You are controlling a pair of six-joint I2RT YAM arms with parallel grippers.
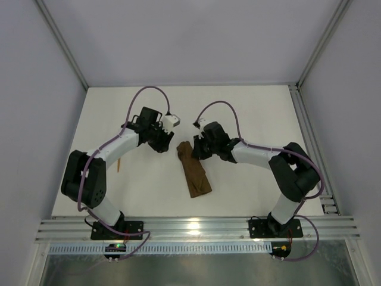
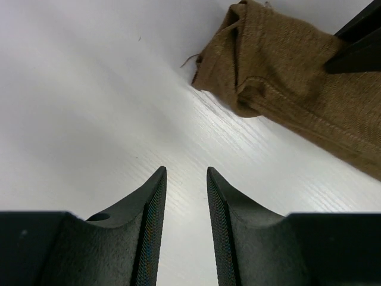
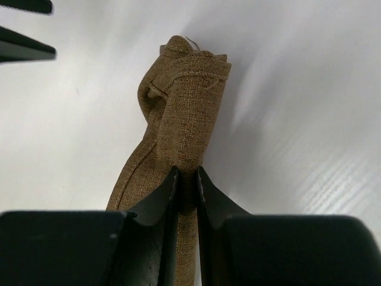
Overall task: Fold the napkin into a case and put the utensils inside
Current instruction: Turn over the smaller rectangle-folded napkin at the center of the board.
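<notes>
A: How does the cloth look?

B: The napkin (image 1: 193,173) is a dark brown woven fabric, matte and a little coarse, with stitched hems. It is folded into a narrow oblong strip with layered edges. Its far end is bunched and twisted, and one loose thread sticks out there.

A: Where does it lie?

B: On the white table (image 1: 250,107), about halfway between the left and right edges. It runs at a slant from the middle toward the near edge.

A: And the right gripper (image 3: 187,173)?

B: Its jaws are almost together and they pinch a raised fold of the napkin near the far end. The dark fingers have a fine ribbed inner face.

A: The left gripper (image 2: 186,173)?

B: It is partly open, with a narrow gap between the jaws, and it has nothing between them. It hangs over the bare table, just beside the bunched end of the napkin and not touching it.

A: Anything else?

B: One thin orange-tan utensil (image 1: 119,164) lies toward the left edge, close beside the left arm. It is too small to tell which kind it is
</notes>
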